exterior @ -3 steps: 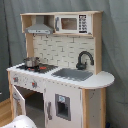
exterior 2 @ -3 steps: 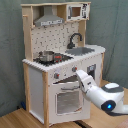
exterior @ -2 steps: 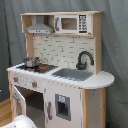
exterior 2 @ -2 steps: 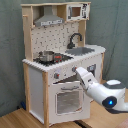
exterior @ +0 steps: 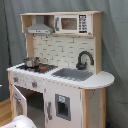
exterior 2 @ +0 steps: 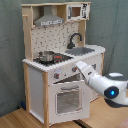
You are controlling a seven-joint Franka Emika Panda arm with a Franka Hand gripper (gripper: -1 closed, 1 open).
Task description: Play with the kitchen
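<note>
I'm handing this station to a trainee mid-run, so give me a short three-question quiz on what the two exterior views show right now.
1. True or false: a pot stands on the stove of the kitchen.
2. Multiple choice: in the first exterior view, the black faucet stands on which side of the pot? A) the first exterior view's left B) the first exterior view's right C) directly in front of it
3. In the second exterior view, what part of the kitchen does the robot arm reach toward?

Key: 1 true. 2 B. 3 The front panel just above the oven door.
</note>
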